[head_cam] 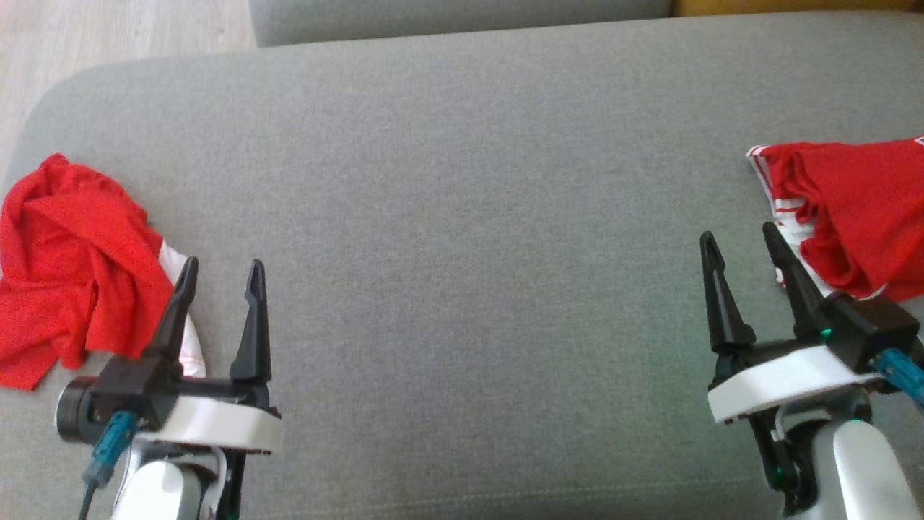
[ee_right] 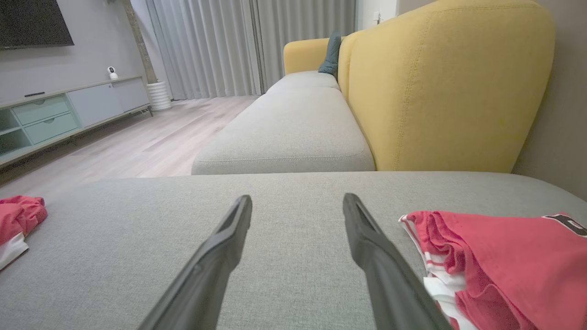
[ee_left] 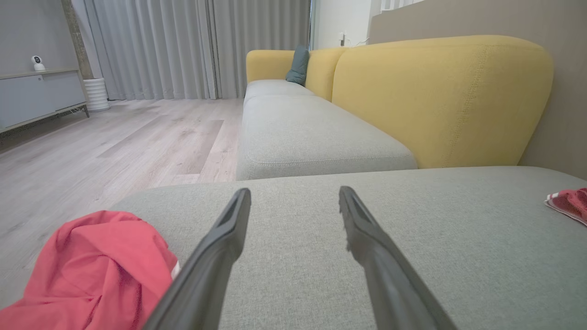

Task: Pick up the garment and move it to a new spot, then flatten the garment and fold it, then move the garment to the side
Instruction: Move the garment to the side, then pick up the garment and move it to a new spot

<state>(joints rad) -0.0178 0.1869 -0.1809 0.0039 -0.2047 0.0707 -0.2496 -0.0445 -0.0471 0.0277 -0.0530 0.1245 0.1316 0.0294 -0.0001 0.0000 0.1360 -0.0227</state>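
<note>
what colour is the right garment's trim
White striped trim on the red garment; best in right wrist view.

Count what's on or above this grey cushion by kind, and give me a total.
Red garments: 2, crumpled garment at left, white-striped garment at right.
End effectors: 2, left end effector and right end effector, both open, empty.
Total: 4

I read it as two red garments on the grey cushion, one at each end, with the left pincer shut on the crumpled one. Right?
No: the left wrist view shows the left pincer open and empty, the crumpled garment lying beside it. The rest holds: it and the striped garment are red, at opposite ends of the grey cushion.
</note>
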